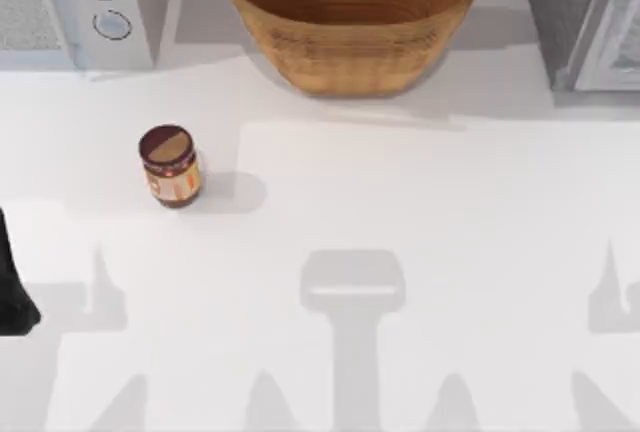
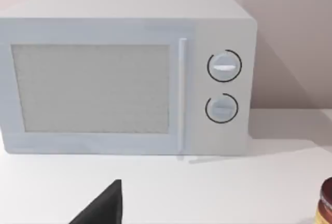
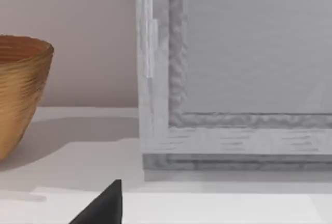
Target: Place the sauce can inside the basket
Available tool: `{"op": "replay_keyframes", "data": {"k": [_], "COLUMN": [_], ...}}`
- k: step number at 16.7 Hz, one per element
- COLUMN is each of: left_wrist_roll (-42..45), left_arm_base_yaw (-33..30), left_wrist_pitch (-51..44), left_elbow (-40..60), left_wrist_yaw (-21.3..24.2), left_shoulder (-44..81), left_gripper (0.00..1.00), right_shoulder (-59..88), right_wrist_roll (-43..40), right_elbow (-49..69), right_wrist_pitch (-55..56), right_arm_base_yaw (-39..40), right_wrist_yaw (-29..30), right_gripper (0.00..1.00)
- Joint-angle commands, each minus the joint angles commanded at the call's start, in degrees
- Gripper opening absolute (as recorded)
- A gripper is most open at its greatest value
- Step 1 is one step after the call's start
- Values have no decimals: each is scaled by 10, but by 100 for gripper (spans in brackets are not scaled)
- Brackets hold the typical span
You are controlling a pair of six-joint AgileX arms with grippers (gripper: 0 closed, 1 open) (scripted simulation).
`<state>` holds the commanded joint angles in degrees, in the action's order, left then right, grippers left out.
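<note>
At the table's far left edge, about nine o'clock in the top view, I saw a dark part of my left arm (image 1: 12, 292) parked low beside the white table (image 1: 420, 252); whether its fingers were wide or narrow I could not tell. A white microwave (image 1: 70, 7) with two round dials stood at eleven o'clock. The sauce can (image 1: 169, 166) stood upright on the table at roughly nine o'clock from centre, maroon lid up, well apart from everything else and free of any grip. The basket (image 1: 352, 22) sat at twelve o'clock against the back wall, with nothing inside that I could see. A grey appliance (image 1: 590, 22) occupied the one o'clock corner. My right wrist view showed the basket's wall beside that appliance, with one dark fingertip (image 3: 104, 206) of the right gripper; its opening I could not tell.
</note>
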<state>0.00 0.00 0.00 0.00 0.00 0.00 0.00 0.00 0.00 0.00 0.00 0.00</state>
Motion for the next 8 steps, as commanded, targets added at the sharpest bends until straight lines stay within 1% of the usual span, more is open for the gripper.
{"op": "replay_keyframes", "data": {"k": [4, 6, 8], "left_wrist_roll": [13, 43, 92], "left_arm_base_yaw": [1, 5, 10], "left_wrist_pitch": [-7, -25, -53], "left_elbow": [10, 34, 72], "left_wrist_yaw": [8, 28, 61], "left_shoulder": [16, 52, 111], "left_gripper": [100, 100, 100], "right_shoulder": [0, 0, 0], "right_wrist_roll": [0, 0, 0], "right_elbow": [0, 0, 0], "right_wrist_pitch": [0, 0, 0], "right_arm_base_yaw": [0, 0, 0], "right_wrist_yaw": [0, 0, 0], "right_gripper": [100, 100, 100]}}
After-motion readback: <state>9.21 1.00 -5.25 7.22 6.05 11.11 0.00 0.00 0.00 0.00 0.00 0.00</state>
